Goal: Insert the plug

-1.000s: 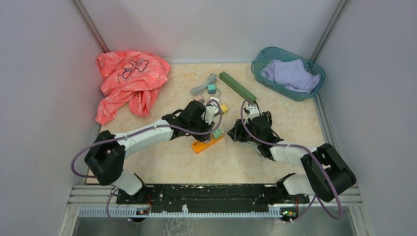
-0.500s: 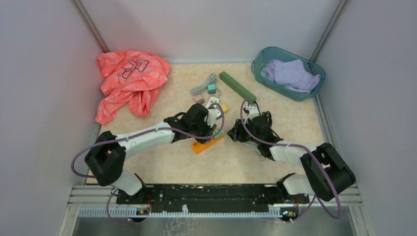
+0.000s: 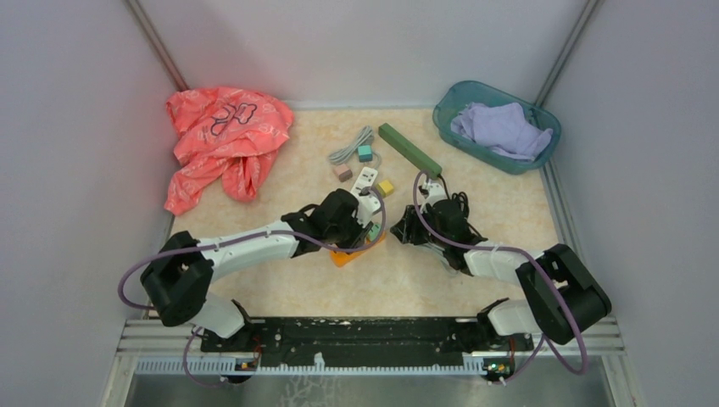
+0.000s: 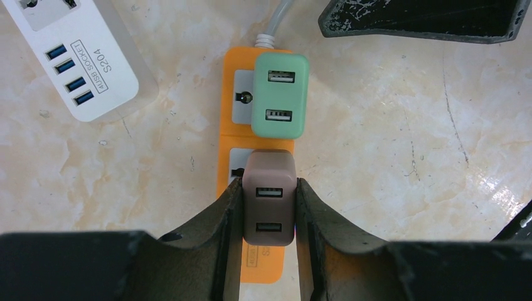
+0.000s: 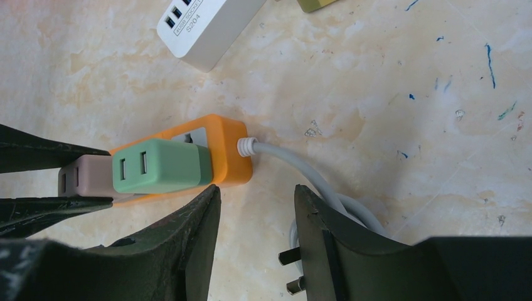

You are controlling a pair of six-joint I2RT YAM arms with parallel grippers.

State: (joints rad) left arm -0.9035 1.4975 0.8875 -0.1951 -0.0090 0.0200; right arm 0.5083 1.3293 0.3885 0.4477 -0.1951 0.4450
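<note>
— Left claw?
— My left claw [image 4: 268,182] pinches the brown charger [image 4: 268,197] between its fingers, over the orange power strip [image 4: 233,139]; a green charger [image 4: 280,94] sits just ahead.
— Right?
— My right claw [image 5: 257,194] is spread, holding nothing.

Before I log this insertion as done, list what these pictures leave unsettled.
1. Left wrist: the brown adapter covers its own socket on the orange strip, so prong seating is unseen.
2. Right wrist: the green adapter hides where the brown one meets the strip.
3. Top external: the left gripper covers the joint, which is too small anyway.
4. Left wrist: the strip's near end is partly hidden behind the fingers.
</note>
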